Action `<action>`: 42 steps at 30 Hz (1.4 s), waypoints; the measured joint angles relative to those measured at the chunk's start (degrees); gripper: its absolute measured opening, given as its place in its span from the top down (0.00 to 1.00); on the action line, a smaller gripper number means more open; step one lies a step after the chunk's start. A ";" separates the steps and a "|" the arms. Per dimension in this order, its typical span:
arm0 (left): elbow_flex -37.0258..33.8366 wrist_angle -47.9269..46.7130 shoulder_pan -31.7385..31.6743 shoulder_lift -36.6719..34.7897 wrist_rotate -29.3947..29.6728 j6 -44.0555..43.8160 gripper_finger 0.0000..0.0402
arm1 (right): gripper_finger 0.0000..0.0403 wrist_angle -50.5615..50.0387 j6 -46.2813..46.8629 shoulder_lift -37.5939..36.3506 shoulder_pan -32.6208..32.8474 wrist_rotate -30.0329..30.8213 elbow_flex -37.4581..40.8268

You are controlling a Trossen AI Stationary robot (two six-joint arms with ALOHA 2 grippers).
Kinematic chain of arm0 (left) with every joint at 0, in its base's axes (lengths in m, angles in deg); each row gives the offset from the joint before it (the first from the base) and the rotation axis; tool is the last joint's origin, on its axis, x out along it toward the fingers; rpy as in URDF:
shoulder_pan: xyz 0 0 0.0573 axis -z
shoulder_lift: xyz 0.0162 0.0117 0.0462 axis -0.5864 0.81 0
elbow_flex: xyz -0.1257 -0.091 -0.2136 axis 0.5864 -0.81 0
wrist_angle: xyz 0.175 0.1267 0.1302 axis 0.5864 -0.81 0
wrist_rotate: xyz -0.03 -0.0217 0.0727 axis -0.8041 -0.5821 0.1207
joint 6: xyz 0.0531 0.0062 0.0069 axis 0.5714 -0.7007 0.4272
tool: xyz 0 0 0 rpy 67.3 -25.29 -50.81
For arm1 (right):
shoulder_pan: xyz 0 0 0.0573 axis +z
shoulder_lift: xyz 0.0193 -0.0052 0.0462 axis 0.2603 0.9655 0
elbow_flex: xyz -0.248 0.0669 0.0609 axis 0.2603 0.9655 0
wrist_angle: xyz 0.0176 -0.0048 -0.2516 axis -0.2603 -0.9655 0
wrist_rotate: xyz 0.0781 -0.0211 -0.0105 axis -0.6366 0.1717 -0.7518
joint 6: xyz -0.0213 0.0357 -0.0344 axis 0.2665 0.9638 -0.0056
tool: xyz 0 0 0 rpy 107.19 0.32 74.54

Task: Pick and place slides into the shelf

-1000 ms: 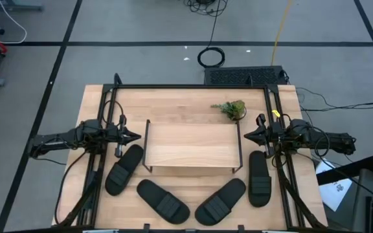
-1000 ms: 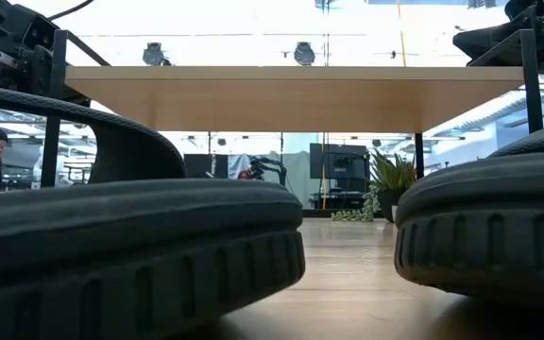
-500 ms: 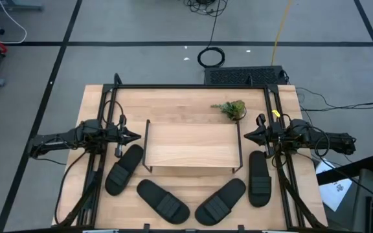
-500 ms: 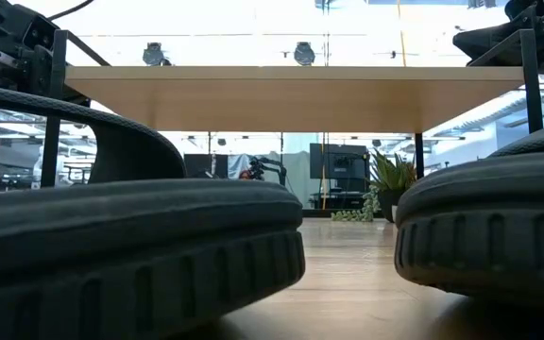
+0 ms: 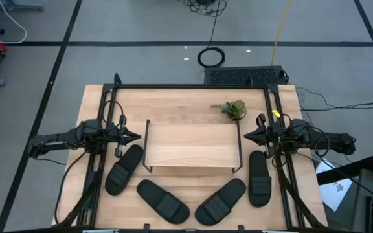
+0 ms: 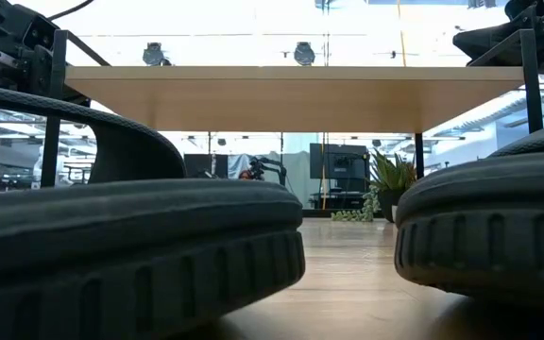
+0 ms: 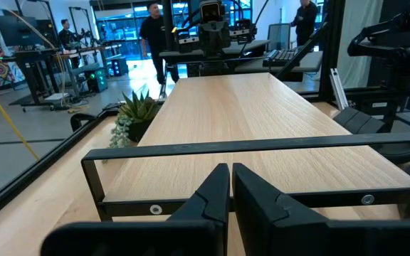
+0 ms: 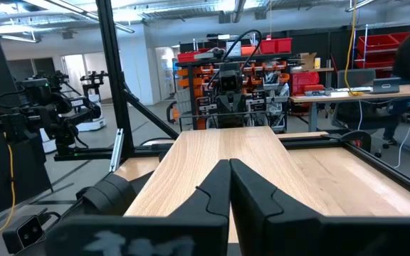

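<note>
high view: straight down over my whole table [image 5: 173,103] and both my arms.
low view: table height, pressed close behind two slides [image 6: 130,255], facing under the shelf [image 6: 281,94].
wrist views: level past my fingers [image 7: 223,195], facing each other across that shelf board.

Slides [image 5: 164,200] blocking shelf [image 5: 191,144] front

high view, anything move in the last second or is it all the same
Nothing on the table visibly changed. The left gripper and right gripper stay shut beside the shelf, and all four slides lie where they were.
</note>
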 joint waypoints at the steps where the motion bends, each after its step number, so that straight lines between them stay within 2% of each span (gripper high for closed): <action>1: 0.00 0.02 0.00 0.00 0.02 0.00 0.94 | 1.00 -0.02 0.00 0.00 0.00 0.00 0.00; 37: 0.00 0.14 0.00 -0.02 0.46 -1.44 0.94 | 1.00 0.47 0.01 -0.02 -0.01 0.04 -0.02; 42: -0.02 4.88 0.02 0.05 2.73 -0.16 0.94 | 1.00 0.59 -3.53 -0.02 0.00 0.09 -0.02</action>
